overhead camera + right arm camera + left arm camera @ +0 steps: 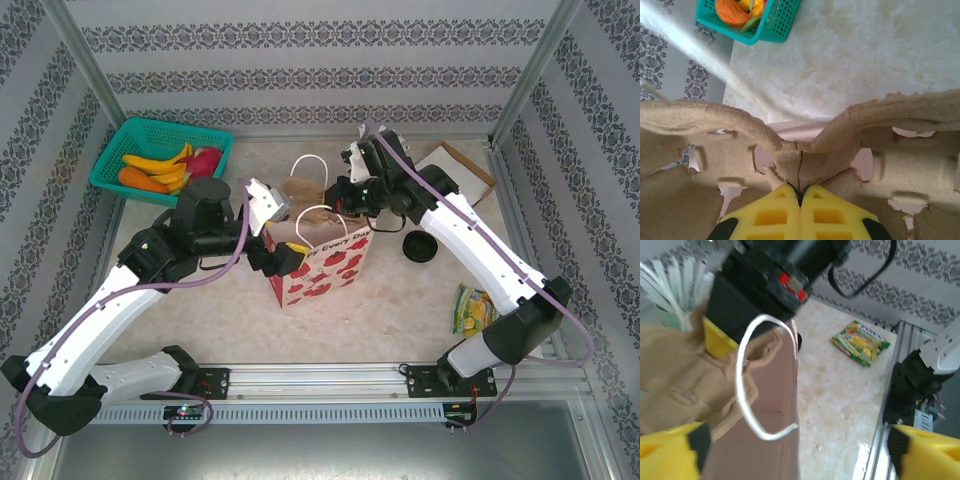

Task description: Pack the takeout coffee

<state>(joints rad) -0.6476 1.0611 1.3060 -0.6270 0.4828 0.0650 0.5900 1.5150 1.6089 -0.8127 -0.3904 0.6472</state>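
Judged mid-bagging: right gripper (800, 192) clamped shut on pulp carrier (880, 165) at centre paper bag (325, 265) mouth, left gripper (796, 452) wide open, empty, at bag's left; coffee cup's whereabouts undeterminable; requires straight lowering next.

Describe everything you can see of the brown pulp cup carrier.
The cup carrier is moulded tan pulp, rough and fibrous, with ragged edges and punched slots. Two arched walls meet at a central seam, and the right gripper pinches that seam with its yellow fingers shut. The carrier hangs at the open mouth of the upright heart-printed paper bag. How far in it sits is unclear. No cup shows in it.
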